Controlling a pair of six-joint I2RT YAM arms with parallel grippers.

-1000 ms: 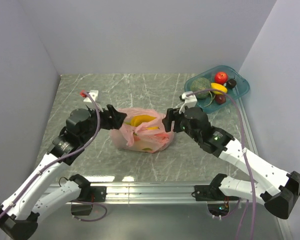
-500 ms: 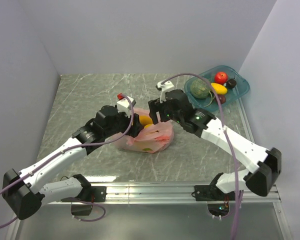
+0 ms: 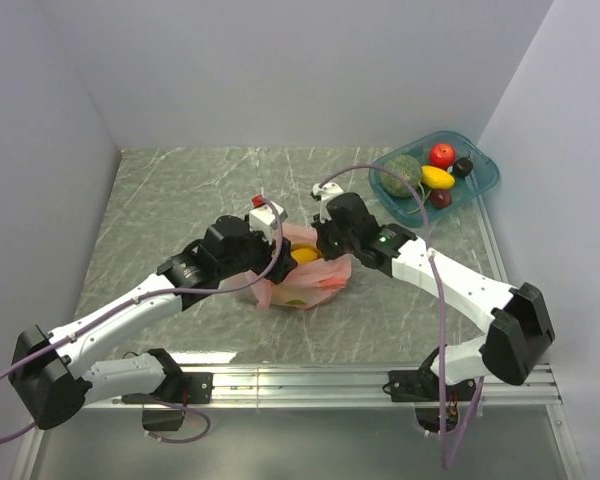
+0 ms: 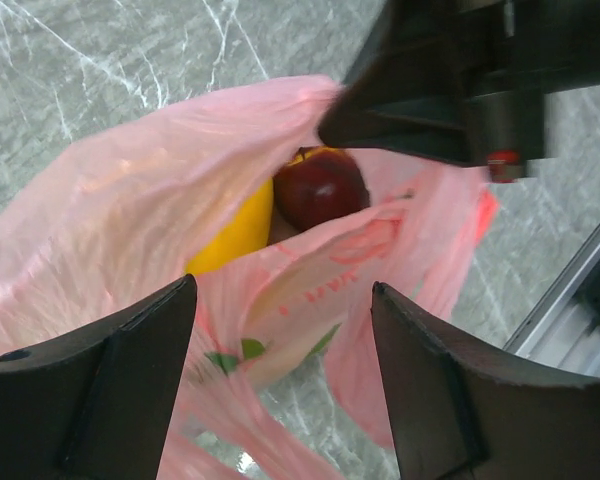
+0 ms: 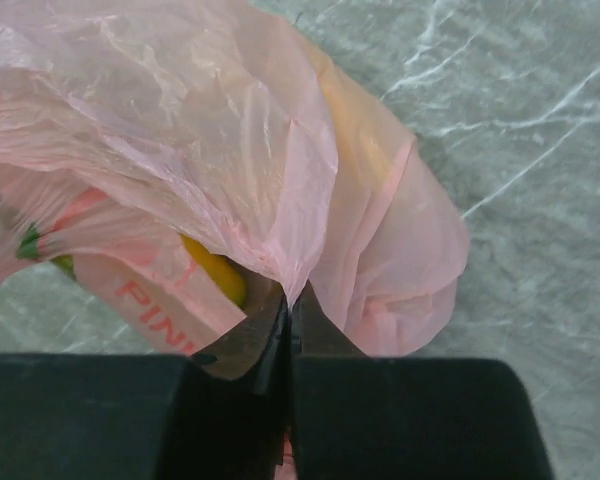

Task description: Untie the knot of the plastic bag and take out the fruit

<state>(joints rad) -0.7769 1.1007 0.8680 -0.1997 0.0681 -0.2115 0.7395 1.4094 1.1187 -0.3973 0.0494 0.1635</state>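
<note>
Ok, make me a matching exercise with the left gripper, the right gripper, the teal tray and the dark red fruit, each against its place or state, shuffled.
1. left gripper
2. right gripper
3. teal tray
4. dark red fruit

A. in the mouth of the plastic bag
B. open, over the bag
C. far right corner of the table
D. shut on a fold of the bag

Pairs: 1-B, 2-D, 3-C, 4-A

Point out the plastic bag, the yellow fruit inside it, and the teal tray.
plastic bag (image 3: 292,290), top external view, its near side
yellow fruit (image 4: 235,235), left wrist view, its exposed skin
teal tray (image 3: 488,176), top external view, right rim
</note>
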